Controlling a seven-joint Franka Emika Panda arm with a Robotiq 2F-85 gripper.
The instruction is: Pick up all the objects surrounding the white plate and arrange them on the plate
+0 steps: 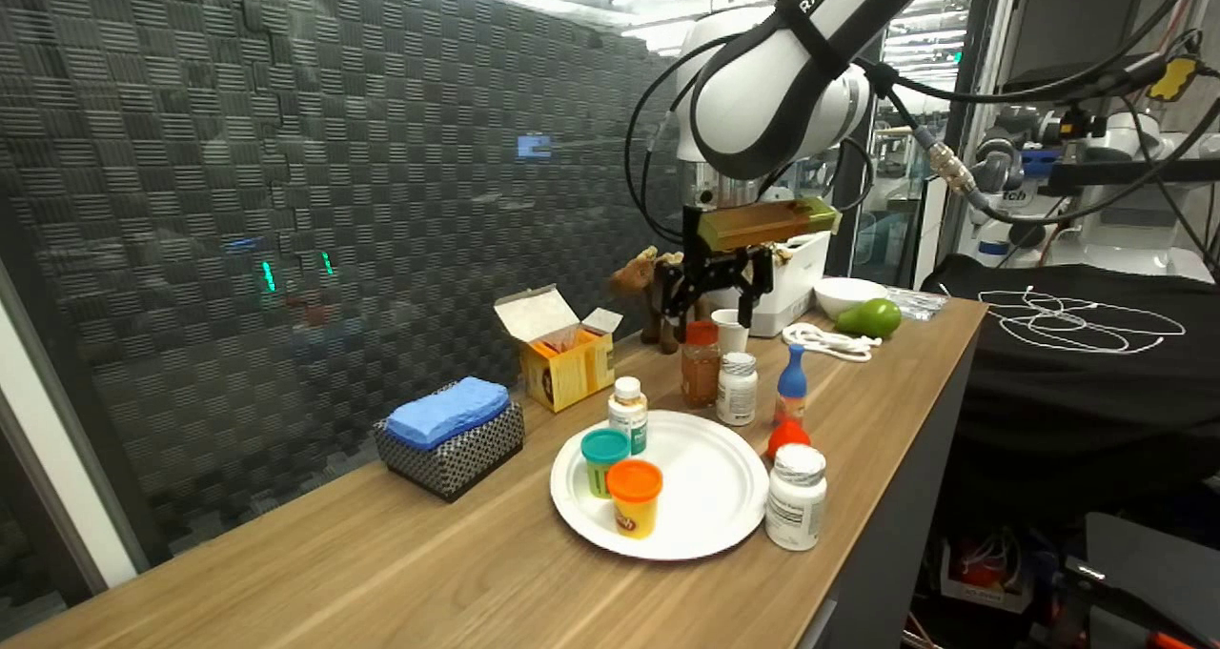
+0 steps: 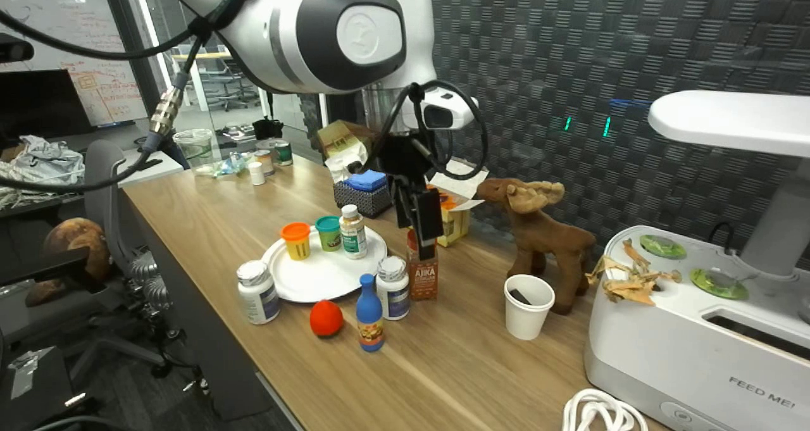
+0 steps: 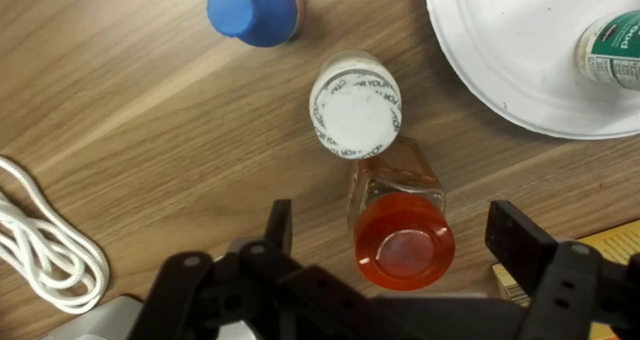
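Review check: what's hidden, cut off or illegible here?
Wrist view: white plate, cut by top and right edges.
In an exterior view: Ajika jar, cap partly behind pincer fingers.
In an exterior view: blue bottle, base behind round red object.
In an exterior view: nearest white bottle, label print too small.

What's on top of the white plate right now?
On the white plate stand an orange-lidded tub, a teal-lidded tub and a green-labelled bottle. The patches beneath their bases are covered and cannot be seen.
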